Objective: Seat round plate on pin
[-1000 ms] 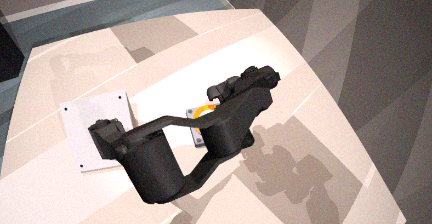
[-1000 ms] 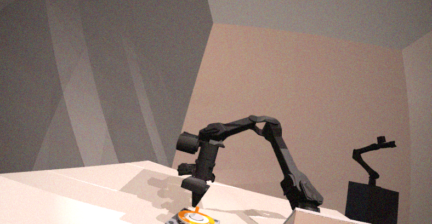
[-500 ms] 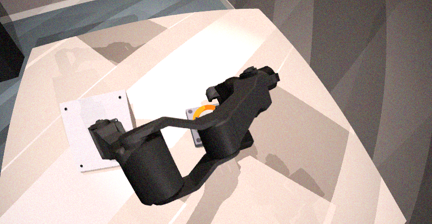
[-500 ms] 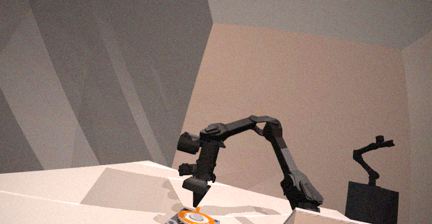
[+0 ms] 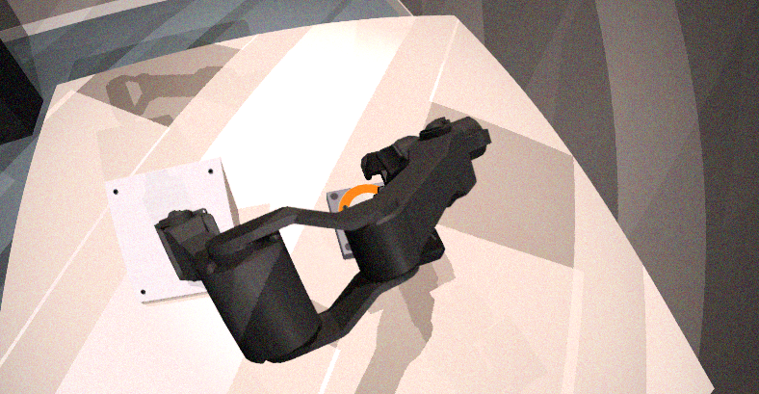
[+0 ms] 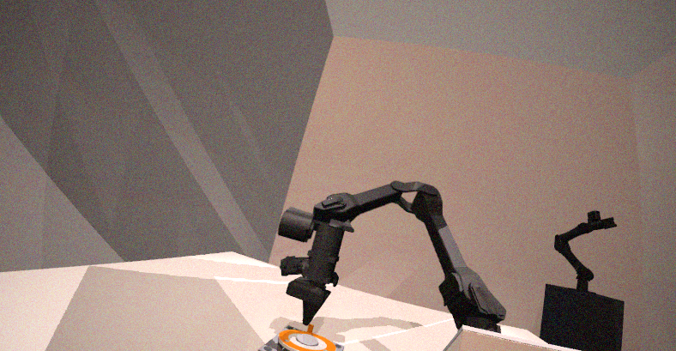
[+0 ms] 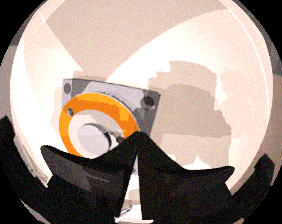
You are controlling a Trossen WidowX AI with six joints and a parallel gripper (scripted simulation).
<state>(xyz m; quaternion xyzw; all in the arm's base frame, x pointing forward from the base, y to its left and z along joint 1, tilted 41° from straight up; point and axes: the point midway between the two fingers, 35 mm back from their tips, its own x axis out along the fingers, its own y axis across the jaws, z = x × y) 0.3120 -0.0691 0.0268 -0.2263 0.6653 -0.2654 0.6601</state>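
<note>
Biggest risk I see here: the gripper (image 6: 309,321) is pinched fully together with nothing in it, so it's basically a pointed poker, and its tip sits right at the little orange tab (image 6: 310,328) at the bottom of the exterior view. If it pushes down instead of sideways, I'd guess it just jams the plate (image 6: 306,340) harder onto the pin. If it sweeps too far, the hole sails past the pin and the plate stays cocked. A narrow tip could also skid off a tab that small. Whether tip and tab actually touch, I can't tell.

The plate itself is a round disc with a bright orange ring (image 7: 91,127) around a pale grey centre, sitting on a square grey base (image 7: 150,112) with dark screws in the corners. In the wrist view it's at centre left, just above the closed fingertips. The top view mostly hides it under the arm. I can't make out the pin or the hole anywhere.
</note>
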